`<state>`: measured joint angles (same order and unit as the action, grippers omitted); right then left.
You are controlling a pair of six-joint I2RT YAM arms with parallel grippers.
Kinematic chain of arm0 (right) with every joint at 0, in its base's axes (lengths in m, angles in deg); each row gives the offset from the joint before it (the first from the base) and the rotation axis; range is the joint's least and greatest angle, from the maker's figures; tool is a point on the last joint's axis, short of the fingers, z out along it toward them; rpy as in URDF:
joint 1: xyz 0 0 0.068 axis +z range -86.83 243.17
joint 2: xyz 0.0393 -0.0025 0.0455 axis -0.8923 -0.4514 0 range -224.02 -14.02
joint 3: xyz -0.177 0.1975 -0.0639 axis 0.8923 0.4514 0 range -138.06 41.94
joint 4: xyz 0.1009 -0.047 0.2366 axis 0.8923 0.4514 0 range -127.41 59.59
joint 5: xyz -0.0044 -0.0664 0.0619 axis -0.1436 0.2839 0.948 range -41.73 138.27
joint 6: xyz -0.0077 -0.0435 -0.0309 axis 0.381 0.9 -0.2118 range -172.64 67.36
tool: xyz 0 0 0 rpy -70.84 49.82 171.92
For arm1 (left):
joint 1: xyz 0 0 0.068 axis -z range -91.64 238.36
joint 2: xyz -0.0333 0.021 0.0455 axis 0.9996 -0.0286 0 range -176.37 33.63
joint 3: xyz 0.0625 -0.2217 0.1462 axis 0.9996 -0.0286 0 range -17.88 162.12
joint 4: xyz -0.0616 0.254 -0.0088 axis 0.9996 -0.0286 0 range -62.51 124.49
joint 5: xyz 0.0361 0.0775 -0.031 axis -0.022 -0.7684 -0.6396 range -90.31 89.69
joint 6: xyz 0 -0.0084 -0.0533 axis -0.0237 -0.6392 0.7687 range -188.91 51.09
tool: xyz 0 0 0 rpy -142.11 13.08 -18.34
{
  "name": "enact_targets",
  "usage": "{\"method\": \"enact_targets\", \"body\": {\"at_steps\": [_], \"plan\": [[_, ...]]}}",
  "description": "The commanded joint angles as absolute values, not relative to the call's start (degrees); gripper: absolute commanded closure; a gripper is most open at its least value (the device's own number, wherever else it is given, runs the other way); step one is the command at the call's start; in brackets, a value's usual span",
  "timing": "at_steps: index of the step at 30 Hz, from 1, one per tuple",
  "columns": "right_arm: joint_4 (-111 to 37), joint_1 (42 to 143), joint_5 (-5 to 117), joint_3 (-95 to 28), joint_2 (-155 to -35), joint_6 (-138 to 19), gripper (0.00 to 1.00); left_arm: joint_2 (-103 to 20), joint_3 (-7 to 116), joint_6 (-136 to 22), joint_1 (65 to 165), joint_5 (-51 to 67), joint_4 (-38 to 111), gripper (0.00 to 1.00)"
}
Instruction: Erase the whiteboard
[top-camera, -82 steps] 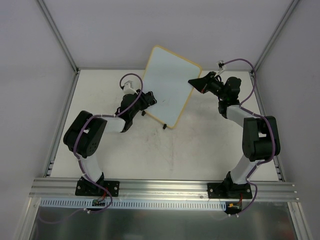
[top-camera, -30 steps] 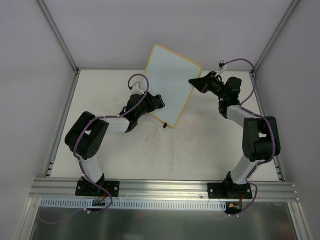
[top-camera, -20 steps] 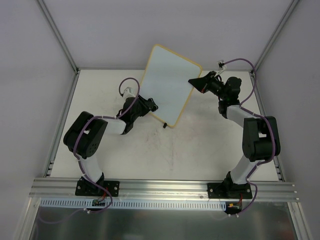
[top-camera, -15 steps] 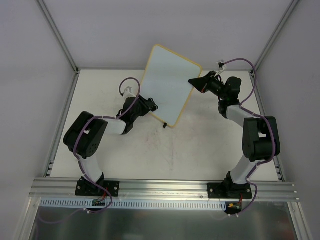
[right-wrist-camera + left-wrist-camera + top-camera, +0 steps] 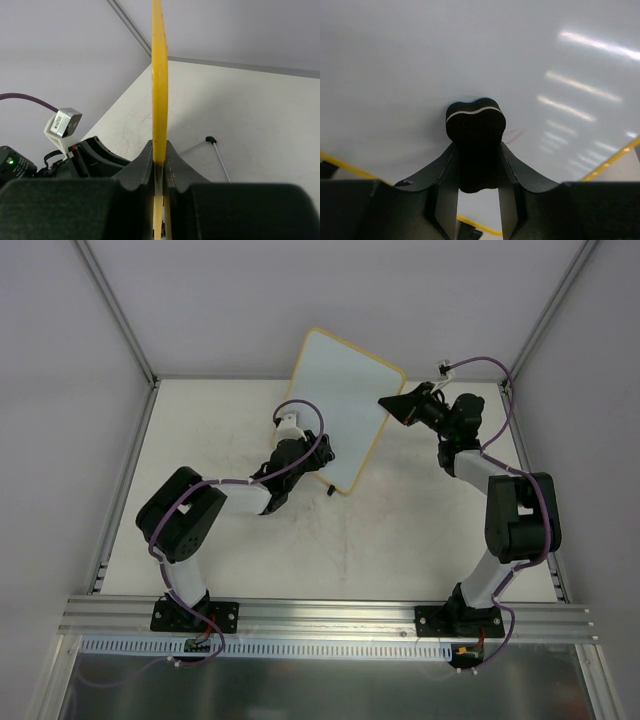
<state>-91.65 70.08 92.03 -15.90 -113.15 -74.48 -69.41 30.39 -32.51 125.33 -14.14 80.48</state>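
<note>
- the whiteboard (image 5: 342, 400) sits toward 12 o'clock of the table (image 5: 420, 530). in the top view it is turned so its long sides run from about 1 o'clock down to 7 o'clock. it has a thin yellow rim and rounded corners.
- its face reads as almost plain white. in the left wrist view the whiteboard (image 5: 410, 60) carries streaks of reflected light toward 2 and 3 o'clock. a faint red mark (image 5: 516, 134) lies just at 3 o'clock of the eraser.
- the eraser (image 5: 476, 120) is a small black block with a thin white line across it, and its front end is set against the board's face.
- the left gripper (image 5: 476, 150) is pinching the eraser, with one finger (image 5: 445, 175) tight on each side. in the top view the left gripper (image 5: 318, 452) lies over the board's 7 o'clock end.
- the right gripper (image 5: 392, 403) is clamped on the board's 3 o'clock edge. in the right wrist view the right gripper (image 5: 160, 160) has its fingers pressed onto the yellow rim, and the whiteboard (image 5: 159, 75) shows edge-on, rising straight to 12 o'clock.
- a small black foot (image 5: 329, 490) shows at the board's 6 o'clock corner, down by the table.
- the table is off-white and scuffed, with faint reddish smears toward 6 o'clock of the board.
- purple cables (image 5: 480, 365) loop along both arms.
- an aluminium rail (image 5: 330, 615) crosses at 6 o'clock, carrying both arm bases.
</note>
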Motion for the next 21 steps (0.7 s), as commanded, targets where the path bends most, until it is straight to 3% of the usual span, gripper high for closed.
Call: {"method": "enact_targets", "body": {"at_steps": [1, 8, 16, 21], "plan": [[-93.4, 72.2, 98.1, -15.3, -111.3, -70.8, 1.00, -71.7, 36.2, -37.1, 130.3, -1.6, 83.5, 1.00], [-93.6, 72.1, 98.2, -15.4, -111.5, -71.0, 1.00, -73.9, 38.5, -38.7, 131.4, 10.0, 87.1, 1.00], [-93.6, 72.1, 98.1, -15.4, -111.5, -71.0, 1.00, -69.8, 36.1, -40.7, 131.4, 9.4, 87.0, 1.00], [-93.5, 72.2, 98.1, -15.3, -111.5, -71.1, 1.00, -59.4, 34.1, -41.9, 130.9, 8.9, 83.4, 1.00]]}}
